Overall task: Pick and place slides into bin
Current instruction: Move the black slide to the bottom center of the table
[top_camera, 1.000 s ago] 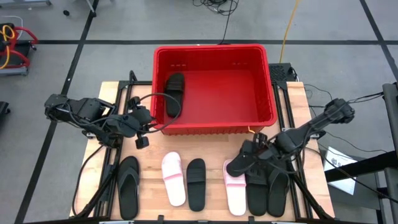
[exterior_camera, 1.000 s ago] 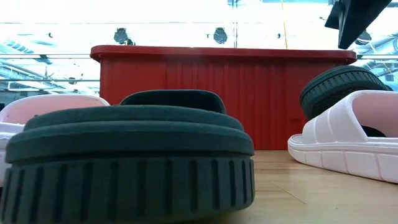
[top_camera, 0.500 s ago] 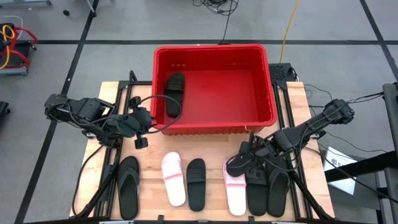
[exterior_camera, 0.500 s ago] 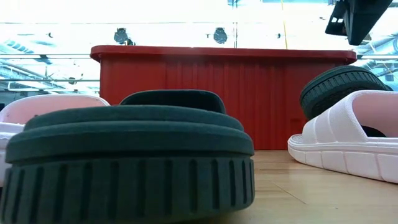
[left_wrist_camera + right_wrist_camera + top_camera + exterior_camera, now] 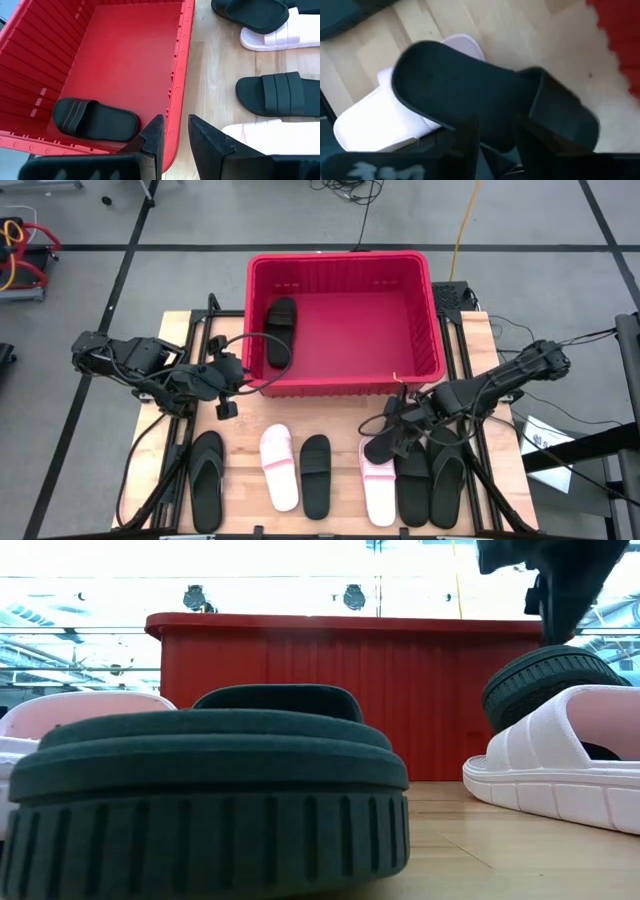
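The red bin (image 5: 340, 258) stands at the table's far middle with one black slide (image 5: 280, 330) lying in its left part. My right gripper (image 5: 397, 423) is open, low over a black band slide (image 5: 378, 443) that leans tilted on a pale pink slide (image 5: 377, 485). In the right wrist view its fingers stand on either side of this black slide's sole (image 5: 470, 100). My left gripper (image 5: 228, 395) hovers by the bin's near left corner, slightly open and empty (image 5: 176, 130). My right gripper's fingers (image 5: 532, 135) come from above, slanting from the table's right, and stand astride the black slide's sole edge (image 5: 495, 142). Whether they touch it, I cannot tell. The slide rests tilted on the pink slide (image 5: 380, 115).
Along the near edge lie a black flip-flop (image 5: 206, 480), a pink slide (image 5: 280, 468), a black slide (image 5: 316, 475) and two black ones (image 5: 430, 485) at the right. The bin's near wall (image 5: 350, 690) stands behind them.
My right gripper has gone toward the table's left edge and down, onto the black slide that leans on the pink one. That slide has stayed where it was.
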{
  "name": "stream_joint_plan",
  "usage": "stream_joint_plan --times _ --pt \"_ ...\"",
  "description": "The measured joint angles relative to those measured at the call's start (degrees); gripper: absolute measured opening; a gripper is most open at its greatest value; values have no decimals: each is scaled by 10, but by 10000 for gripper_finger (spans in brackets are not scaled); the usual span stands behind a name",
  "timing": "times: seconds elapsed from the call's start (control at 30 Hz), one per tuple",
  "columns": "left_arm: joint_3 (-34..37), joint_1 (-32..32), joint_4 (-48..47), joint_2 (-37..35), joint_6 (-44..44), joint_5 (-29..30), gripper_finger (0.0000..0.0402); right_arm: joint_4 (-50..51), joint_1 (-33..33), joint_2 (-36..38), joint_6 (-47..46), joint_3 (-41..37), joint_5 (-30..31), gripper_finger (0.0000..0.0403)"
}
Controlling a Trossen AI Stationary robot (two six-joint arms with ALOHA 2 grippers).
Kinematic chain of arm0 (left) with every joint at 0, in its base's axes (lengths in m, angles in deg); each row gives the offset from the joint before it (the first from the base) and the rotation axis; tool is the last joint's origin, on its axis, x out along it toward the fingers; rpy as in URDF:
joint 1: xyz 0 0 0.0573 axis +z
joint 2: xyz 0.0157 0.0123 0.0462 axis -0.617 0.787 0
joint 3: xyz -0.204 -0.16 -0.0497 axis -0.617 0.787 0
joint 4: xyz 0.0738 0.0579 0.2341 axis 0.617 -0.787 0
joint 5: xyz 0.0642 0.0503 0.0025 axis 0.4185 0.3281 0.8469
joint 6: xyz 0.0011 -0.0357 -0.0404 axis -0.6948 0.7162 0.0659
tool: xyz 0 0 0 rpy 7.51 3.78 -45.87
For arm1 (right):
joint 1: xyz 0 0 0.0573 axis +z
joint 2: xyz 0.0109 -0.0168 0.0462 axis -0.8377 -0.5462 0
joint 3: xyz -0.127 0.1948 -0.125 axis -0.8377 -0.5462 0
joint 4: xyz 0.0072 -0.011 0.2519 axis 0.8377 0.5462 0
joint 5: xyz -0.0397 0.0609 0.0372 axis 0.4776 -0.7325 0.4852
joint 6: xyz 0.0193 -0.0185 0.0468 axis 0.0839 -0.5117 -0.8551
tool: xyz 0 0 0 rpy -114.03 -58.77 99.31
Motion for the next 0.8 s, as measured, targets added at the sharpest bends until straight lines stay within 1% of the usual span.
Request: stream_joint_plan --times 0.07,0.17,0.37,0.63,0.8 --pt "0 0 0 0 0 0 86 -2 -6 0 -2 -16 -13 120" --pt "0 0 0 0 -5 0 86 5 -19 0 20 -26 -25 127" --pt "0 0 0 0 -13 -1 86 2 -42 0 21 -27 -24 125" --pt "0 0 0 0 -13 -2 86 9 -45 0 35 -27 -25 124" --pt "0 0 0 0 -14 -28 86 19 -45 0 39 -27 -25 124"
